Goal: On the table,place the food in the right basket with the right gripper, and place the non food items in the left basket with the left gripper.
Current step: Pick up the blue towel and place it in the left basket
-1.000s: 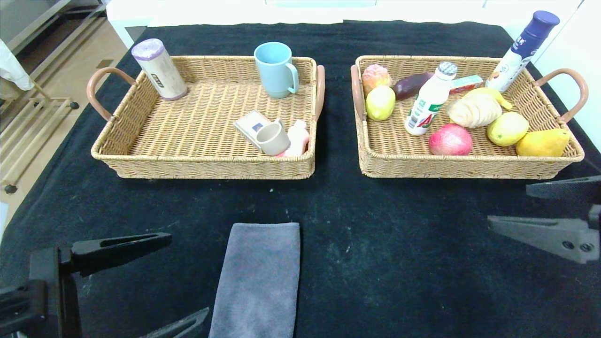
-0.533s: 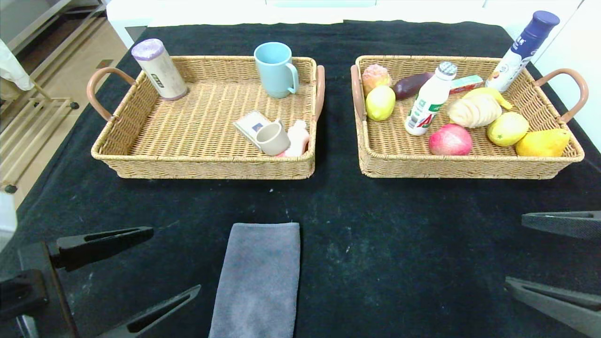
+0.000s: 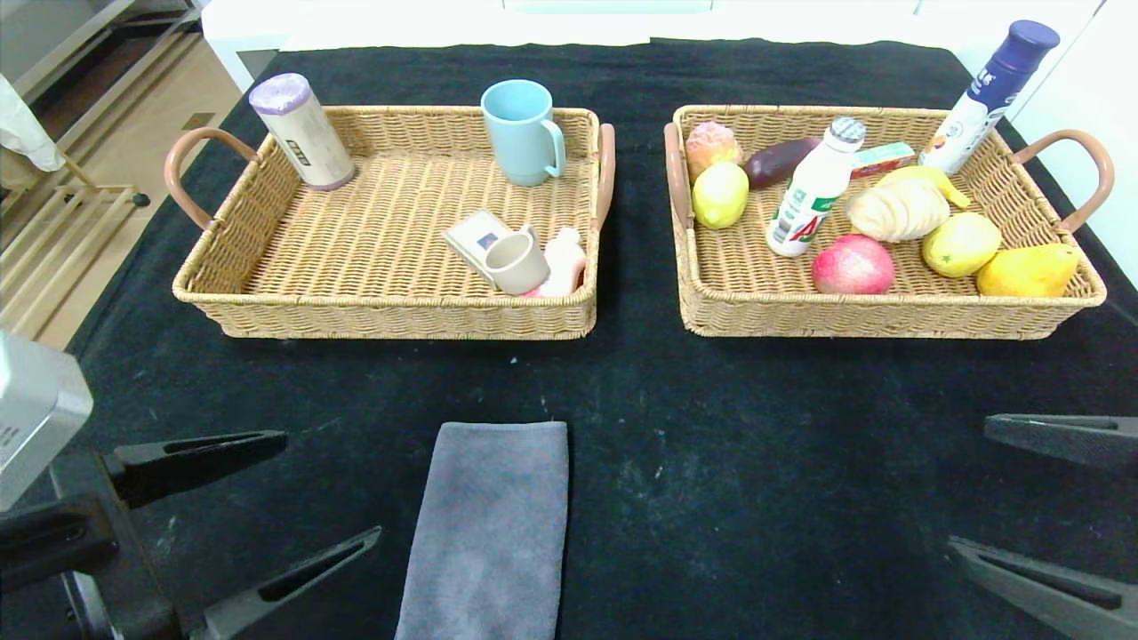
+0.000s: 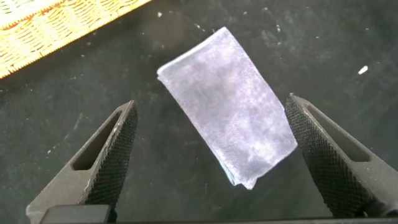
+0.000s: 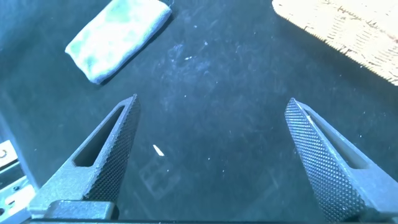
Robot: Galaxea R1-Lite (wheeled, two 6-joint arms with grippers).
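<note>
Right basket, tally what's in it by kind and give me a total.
In the right basket:
Fruit: 6, namely lemon, second lemon, apple, pear, banana, peach
Vegetables: 1, eggplant
Bread: 1, bun
Bottles: 2, white bottle, blue-capped bottle
Packets: 1, small box
Total: 11

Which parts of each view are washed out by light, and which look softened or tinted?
Head view: the far table edge is blown out white, while the baskets' contents stay crisp. Left wrist view: the grey cloth glares pale under overhead light. Right wrist view: a bluish tint covers the black tablecloth, and the right claw looks soft.
</note>
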